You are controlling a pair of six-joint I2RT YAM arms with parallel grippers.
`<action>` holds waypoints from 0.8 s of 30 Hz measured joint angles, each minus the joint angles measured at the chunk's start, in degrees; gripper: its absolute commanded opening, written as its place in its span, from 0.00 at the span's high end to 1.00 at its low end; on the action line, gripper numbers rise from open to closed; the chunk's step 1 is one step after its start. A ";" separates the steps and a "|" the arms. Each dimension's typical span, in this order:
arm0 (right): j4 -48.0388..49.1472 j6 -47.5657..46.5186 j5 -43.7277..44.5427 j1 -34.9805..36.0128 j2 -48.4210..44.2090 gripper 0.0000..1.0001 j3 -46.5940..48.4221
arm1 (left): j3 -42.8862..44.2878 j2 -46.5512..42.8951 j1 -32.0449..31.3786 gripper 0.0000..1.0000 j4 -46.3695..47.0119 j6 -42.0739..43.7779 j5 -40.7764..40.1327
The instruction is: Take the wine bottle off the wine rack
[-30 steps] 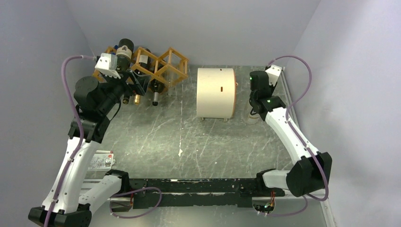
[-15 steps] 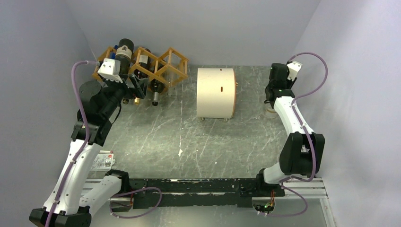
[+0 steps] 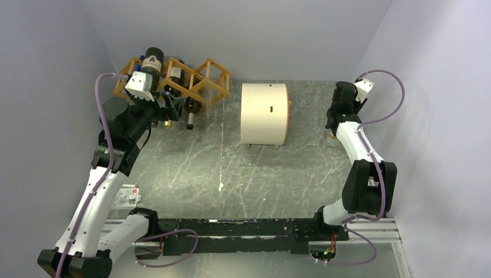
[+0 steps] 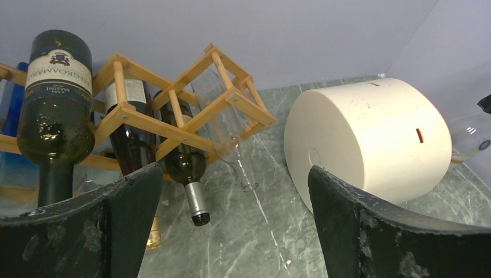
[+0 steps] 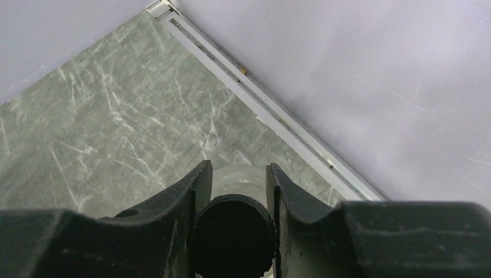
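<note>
The honey-brown wine rack (image 3: 200, 78) stands at the back left and also shows in the left wrist view (image 4: 173, 113). It holds a dark green labelled bottle (image 4: 55, 110), a dark bottle with a silver cap (image 4: 186, 168) and a clear bottle (image 4: 223, 124). My left gripper (image 3: 169, 105) is open and empty just in front of the rack, its jaws wide apart in the left wrist view (image 4: 234, 231). My right gripper (image 3: 334, 120) is at the back right, shut on the black cap (image 5: 231, 234) of an upright clear glass bottle (image 5: 240, 175).
A cream cylindrical drum (image 3: 264, 113) lies on its side at the back centre. A metal rail (image 5: 272, 119) runs along the right wall close to the clear bottle. A small printed card (image 3: 124, 197) lies near the left arm's base.
The right arm swung the clear bottle from beside the drum to the back right corner. The left arm moved down closer to the rack, still open.
</note>
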 measured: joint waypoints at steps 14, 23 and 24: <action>-1.75 0.11 -5.62 -0.04 -10.36 0.22 0.83 | -1.33 0.33 0.24 0.01 1.38 -0.02 1.60; -5.22 2.71 -27.82 1.60 -20.17 0.14 1.38 | -1.92 0.70 0.24 0.00 1.53 -0.02 1.53; -5.44 2.78 -29.27 2.36 -20.68 0.13 1.40 | -1.95 0.83 0.24 0.00 1.53 0.00 1.42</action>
